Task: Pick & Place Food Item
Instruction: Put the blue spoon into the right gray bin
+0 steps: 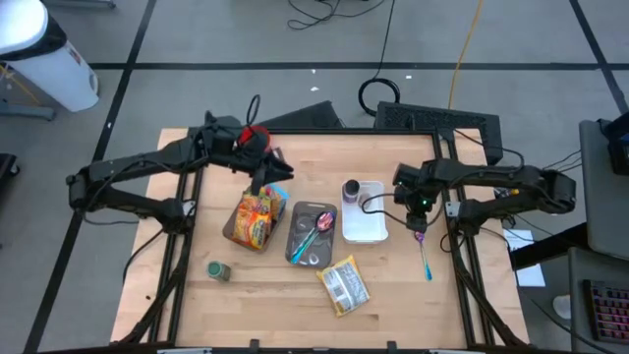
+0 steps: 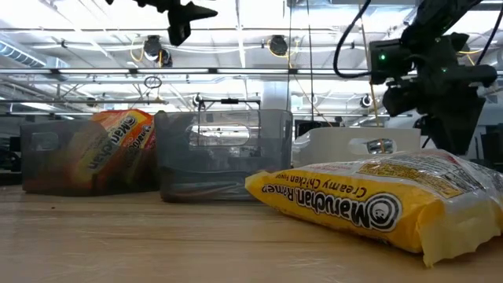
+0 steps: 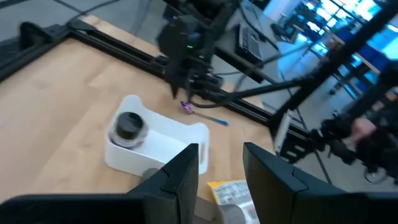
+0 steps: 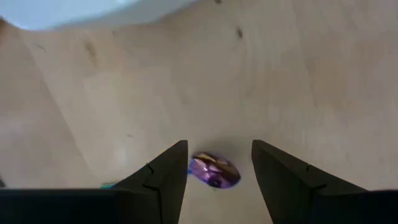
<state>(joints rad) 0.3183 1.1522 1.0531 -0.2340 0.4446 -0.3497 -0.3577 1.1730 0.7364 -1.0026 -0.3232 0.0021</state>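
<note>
- Done so far, judging by how things lie: ramen packs sit in the left bin (image 1: 232, 232), and a pink-and-teal spoon (image 1: 316, 228) lies in the middle bin (image 1: 297, 246). A small jar (image 1: 351, 189) stands in the white tray (image 1: 374, 228).
- Left to do, as it seems: a yellow ramen pack (image 1: 344, 285) lies loose on the desk (image 1: 393, 295) near the front edge, and a small can (image 1: 217, 270) stands alone at front left.
- The right hand (image 1: 420, 227) hangs low just beside the tray, fingers apart and empty, straddling the purple bowl of a spoon (image 4: 214, 170) that lies on the wood; nothing is gripped yet.
- The left hand (image 1: 267, 177) hovers above the left bin, fingers partly apart, holding nothing.
- The desk is pale wood on a black frame.
- Around it: grey floor with black tape lines, cables, a keyboard (image 1: 437, 121) to the right of the desk, a white bin (image 1: 49, 59) at far left; ceiling lights and trusses beyond.
</note>
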